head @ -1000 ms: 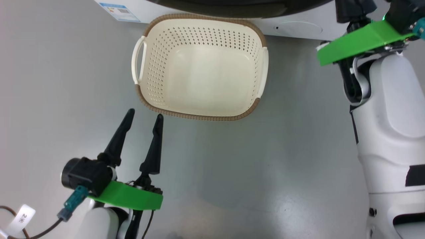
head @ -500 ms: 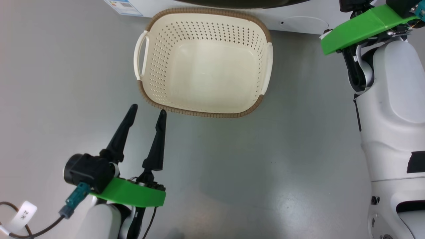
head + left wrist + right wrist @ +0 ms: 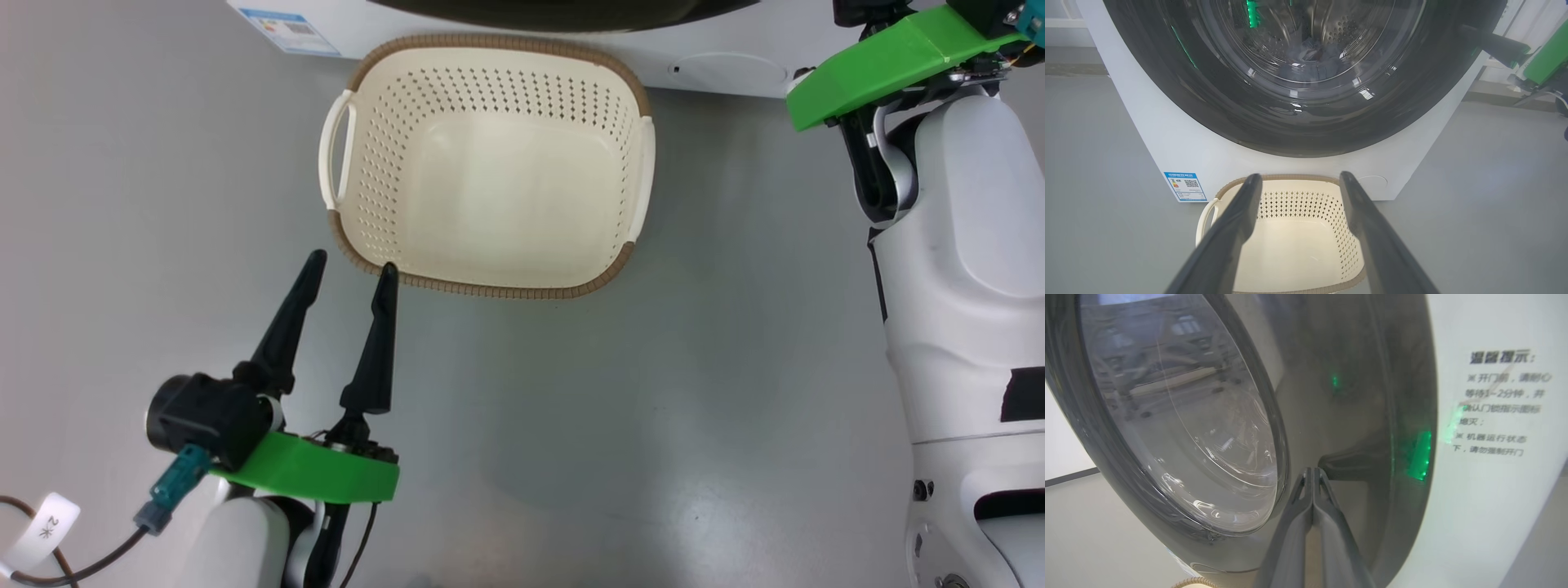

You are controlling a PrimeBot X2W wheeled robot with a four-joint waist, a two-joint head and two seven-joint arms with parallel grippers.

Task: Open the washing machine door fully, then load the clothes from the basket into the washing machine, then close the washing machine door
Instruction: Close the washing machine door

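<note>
Left end effector [image 3: 353,261] spread beside basket [image 3: 490,288] (rim close), right end effector [image 3: 1312,470] pressed together

The basket [image 3: 490,290] sits on the floor [image 3: 694,408], just in front of the washing machine [image 3: 1167,143], which stands at the far side. The label [image 3: 1185,185] is at the machine's lower left corner, just left of the basket's far left corner. The washing machine door [image 3: 1306,139] lies against the machine's front, above the basket. The clothes [image 3: 1310,57] lie behind it, in the drum [image 3: 1339,28]. The left gripper [image 3: 351,263] is at the near left, its tips just beside the basket's near left corner. The right gripper [image 3: 1312,470] is at the far right, its tips at the door's right rim, seemingly touching it.
</note>
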